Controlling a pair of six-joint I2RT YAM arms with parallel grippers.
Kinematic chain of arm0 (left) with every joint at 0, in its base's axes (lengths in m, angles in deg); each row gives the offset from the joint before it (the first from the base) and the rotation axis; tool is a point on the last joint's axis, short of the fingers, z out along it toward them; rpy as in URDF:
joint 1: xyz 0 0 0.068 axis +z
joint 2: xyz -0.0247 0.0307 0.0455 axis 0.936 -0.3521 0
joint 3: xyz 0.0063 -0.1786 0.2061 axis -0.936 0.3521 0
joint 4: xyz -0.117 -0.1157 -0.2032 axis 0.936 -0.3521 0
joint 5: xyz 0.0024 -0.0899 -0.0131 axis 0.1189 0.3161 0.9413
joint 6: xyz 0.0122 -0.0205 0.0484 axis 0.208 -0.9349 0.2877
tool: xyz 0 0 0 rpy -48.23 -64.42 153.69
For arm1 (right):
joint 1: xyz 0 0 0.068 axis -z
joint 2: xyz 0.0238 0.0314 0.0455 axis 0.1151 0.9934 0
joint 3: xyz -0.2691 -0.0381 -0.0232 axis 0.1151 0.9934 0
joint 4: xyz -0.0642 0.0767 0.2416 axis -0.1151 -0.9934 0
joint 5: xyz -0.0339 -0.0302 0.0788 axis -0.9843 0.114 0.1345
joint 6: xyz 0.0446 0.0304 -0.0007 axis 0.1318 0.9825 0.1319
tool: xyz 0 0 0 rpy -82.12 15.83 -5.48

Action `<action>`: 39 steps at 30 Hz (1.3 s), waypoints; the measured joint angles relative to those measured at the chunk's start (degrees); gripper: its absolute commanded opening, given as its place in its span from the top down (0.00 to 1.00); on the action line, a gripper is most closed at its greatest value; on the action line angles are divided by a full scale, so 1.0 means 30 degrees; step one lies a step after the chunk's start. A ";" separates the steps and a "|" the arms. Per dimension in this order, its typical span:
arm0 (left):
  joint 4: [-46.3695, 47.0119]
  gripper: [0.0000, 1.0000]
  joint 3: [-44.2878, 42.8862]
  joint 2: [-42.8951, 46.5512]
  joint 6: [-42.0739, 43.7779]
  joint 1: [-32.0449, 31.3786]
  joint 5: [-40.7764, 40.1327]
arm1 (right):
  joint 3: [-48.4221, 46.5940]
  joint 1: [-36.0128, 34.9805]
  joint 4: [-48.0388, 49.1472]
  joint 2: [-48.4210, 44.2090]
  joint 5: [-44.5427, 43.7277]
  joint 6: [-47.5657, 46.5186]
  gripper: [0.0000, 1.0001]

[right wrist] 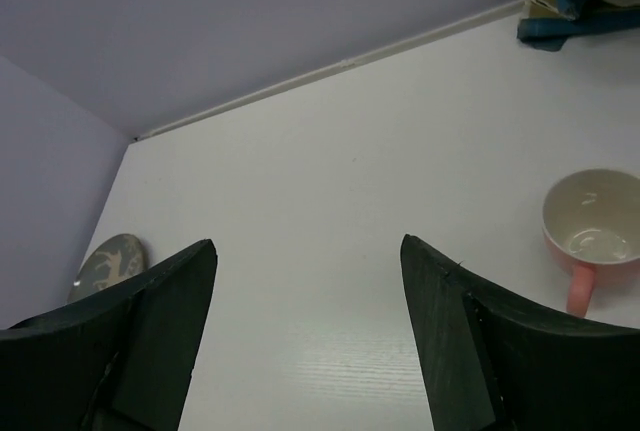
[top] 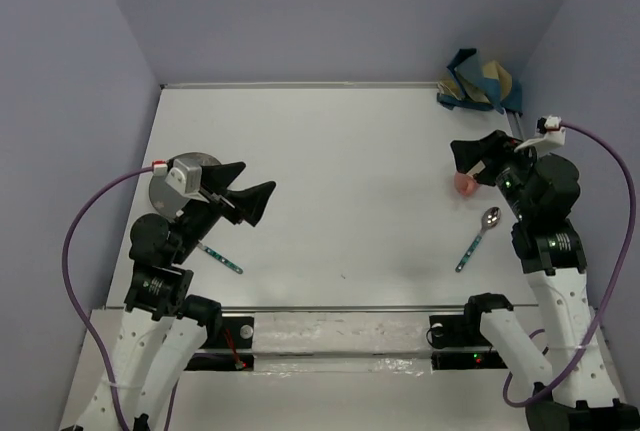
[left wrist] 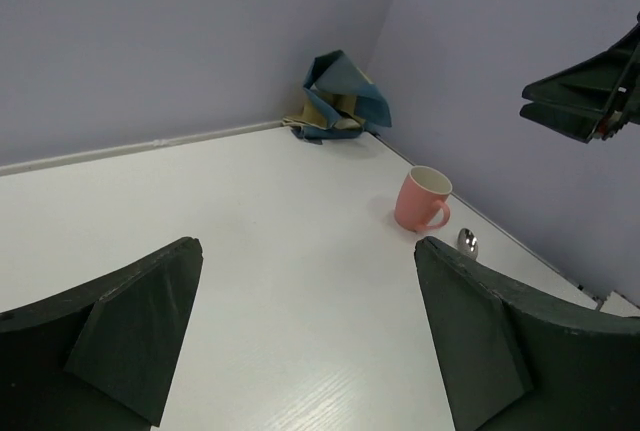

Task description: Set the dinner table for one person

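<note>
The dinner table (top: 350,161) is a large white tabletop. A pink mug (top: 464,185) stands upright at its right side, also in the left wrist view (left wrist: 422,199) and the right wrist view (right wrist: 592,229). A spoon with a teal handle (top: 480,236) lies just in front of the mug. A grey plate (top: 185,173) lies at the left, partly hidden under my left wrist. A second teal-handled utensil (top: 220,256) lies by the left arm. My left gripper (top: 258,177) is open and empty above the table. My right gripper (top: 458,159) is open and empty, high above the table.
A crumpled blue, tan and white checked placemat (top: 478,81) lies in the far right corner, against the wall. Purple walls close in the table on three sides. The bowl of the spoon (left wrist: 467,242) shows by the right wall in the left wrist view.
</note>
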 measured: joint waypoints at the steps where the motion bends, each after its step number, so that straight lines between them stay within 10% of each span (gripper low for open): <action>1: -0.0066 0.01 0.0000 -0.0058 0.0036 0.0015 0.0051 | 0.0000 0.0000 0.0087 0.0248 -0.0124 0.0000 0.25; 4: -0.0102 0.01 0.0000 -0.0007 0.0095 0.0015 0.0189 | 0.0000 0.0000 0.0605 0.1224 -0.0707 -0.0066 0.40; 13: 0.0117 0.01 0.0000 0.0255 0.0124 0.0015 0.0561 | -0.1450 0.0000 0.2827 0.7388 -0.3439 -0.1107 0.39; 28: -0.0189 0.01 0.0000 -0.0765 0.0350 -0.1486 -0.0066 | -1.4506 0.0036 0.6069 2.4706 -1.0185 -0.9326 0.35; 39: -0.0357 0.01 0.0000 -0.1617 0.0590 -0.1501 -0.0546 | -1.9249 0.0379 0.6018 3.0104 -1.2284 -1.3675 0.38</action>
